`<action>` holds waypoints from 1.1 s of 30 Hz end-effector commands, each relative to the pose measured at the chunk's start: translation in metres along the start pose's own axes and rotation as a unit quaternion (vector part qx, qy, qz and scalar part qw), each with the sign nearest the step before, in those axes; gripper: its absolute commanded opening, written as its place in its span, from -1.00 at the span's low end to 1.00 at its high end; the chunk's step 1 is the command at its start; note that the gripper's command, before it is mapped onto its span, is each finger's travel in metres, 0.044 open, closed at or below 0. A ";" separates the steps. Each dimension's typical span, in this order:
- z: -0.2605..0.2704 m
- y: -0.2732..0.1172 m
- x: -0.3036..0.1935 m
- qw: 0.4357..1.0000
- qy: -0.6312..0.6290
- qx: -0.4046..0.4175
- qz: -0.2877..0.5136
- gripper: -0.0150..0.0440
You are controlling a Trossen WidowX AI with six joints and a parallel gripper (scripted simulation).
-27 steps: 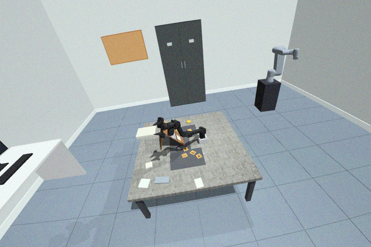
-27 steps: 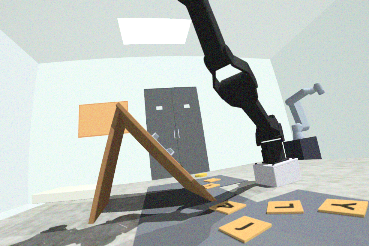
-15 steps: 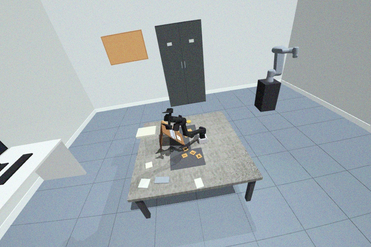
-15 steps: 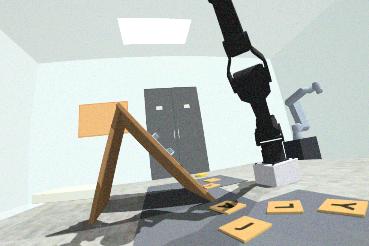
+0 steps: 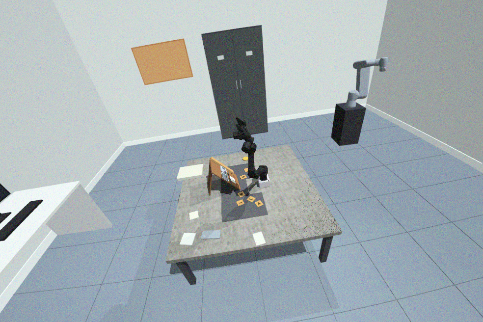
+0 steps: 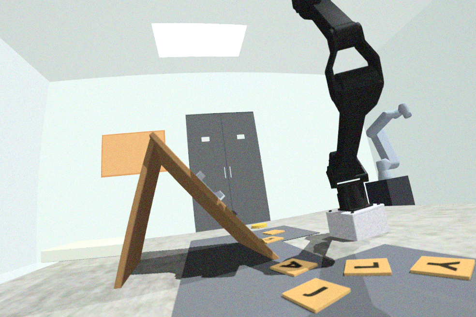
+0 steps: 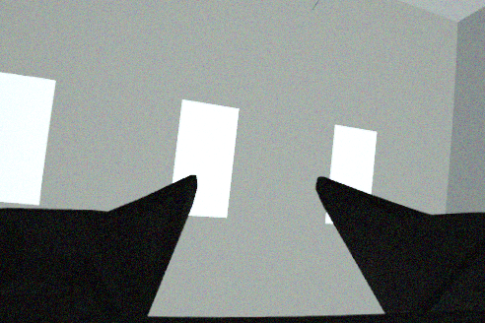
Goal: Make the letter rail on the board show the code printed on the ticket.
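Observation:
A wooden board (image 5: 216,169) (image 6: 209,196) leans as an A-frame; its grey rail (image 5: 224,173) is on the sloping face. The rail's contents and the ticket's print are too small to read. Tiles marked A (image 5: 241,194) (image 6: 296,266), J (image 5: 240,202) (image 6: 311,293), Y (image 5: 258,203) (image 6: 442,266) and one resembling L (image 5: 251,198) (image 6: 367,266) lie flat in front of the board's foot. Two more tiles (image 5: 243,176) (image 6: 273,232) lie farther back. My gripper (image 7: 257,181) is open and empty, raised high above the table and facing the ceiling lights.
Dark mats (image 5: 230,214) (image 6: 216,291) lie under the tiles. A yellow disc (image 5: 245,158) (image 6: 259,225) is at the back, a cream slab (image 5: 190,171) (image 6: 81,248) behind the board. Paper notes (image 5: 193,215) (image 5: 187,238) (image 5: 258,238) and a blue-grey sheet (image 5: 210,234) lie toward the front edge.

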State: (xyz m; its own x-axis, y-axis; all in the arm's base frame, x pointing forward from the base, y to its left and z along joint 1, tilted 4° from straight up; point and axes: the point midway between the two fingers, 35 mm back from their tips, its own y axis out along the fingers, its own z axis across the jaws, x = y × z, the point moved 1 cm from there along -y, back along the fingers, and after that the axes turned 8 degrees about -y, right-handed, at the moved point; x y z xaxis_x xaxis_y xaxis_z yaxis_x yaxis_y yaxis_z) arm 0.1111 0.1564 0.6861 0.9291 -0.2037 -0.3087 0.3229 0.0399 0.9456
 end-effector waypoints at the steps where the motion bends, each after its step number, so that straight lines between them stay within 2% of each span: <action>1: 0.066 -0.015 -0.014 0.993 0.087 0.084 0.001 1.00; 8: 0.174 -0.061 -0.005 0.940 0.253 0.228 -0.009 1.00; 16: 0.269 -0.140 0.055 0.815 0.434 0.382 -0.040 1.00; 24: 0.309 -0.236 0.146 0.630 0.577 0.512 -0.089 1.00; 33: 0.283 -0.353 0.243 0.359 0.679 0.626 -0.137 1.00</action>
State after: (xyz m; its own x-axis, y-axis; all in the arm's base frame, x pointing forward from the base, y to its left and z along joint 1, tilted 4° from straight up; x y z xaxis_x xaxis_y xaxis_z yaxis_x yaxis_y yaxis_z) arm 0.1552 -0.1920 0.3540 0.4514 0.7256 0.5195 0.8429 -0.5377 0.0186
